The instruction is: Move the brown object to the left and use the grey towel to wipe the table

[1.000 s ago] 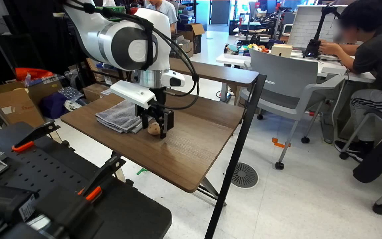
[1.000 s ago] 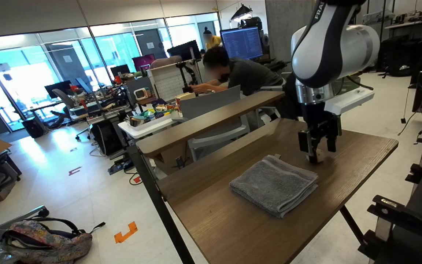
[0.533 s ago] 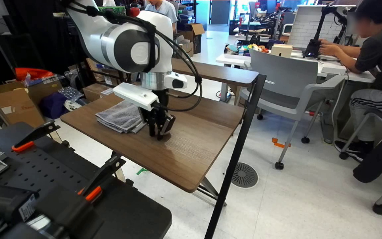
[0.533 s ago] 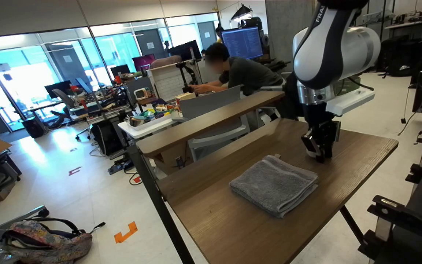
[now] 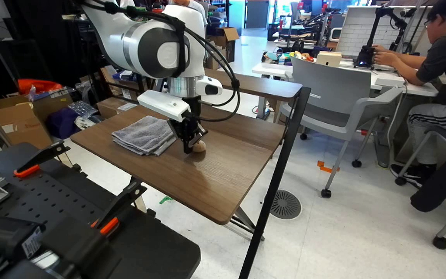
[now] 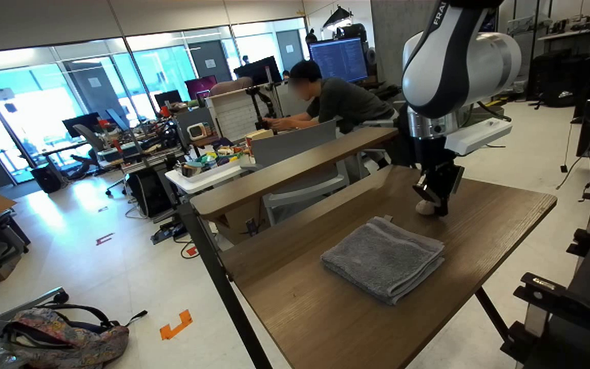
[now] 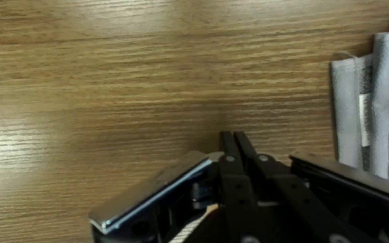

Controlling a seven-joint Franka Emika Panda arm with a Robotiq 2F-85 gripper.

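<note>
Grey towel (image 6: 381,260) roughly parallel to table (image 6: 300,307) edges, long axis unclear

Gripper (image 7: 233,135) at btm, R of ctr; fingertips together, pointing up-frame; brown table (image 7: 106,84) below, darker by tips, shiny at L edge & top, wood grain approx. crosswise; grey towel (image 7: 382,108) at R edge, partly cut off, clear of tips; layered edges facing L, small white label (image 7: 364,119) betw. layers.
</note>
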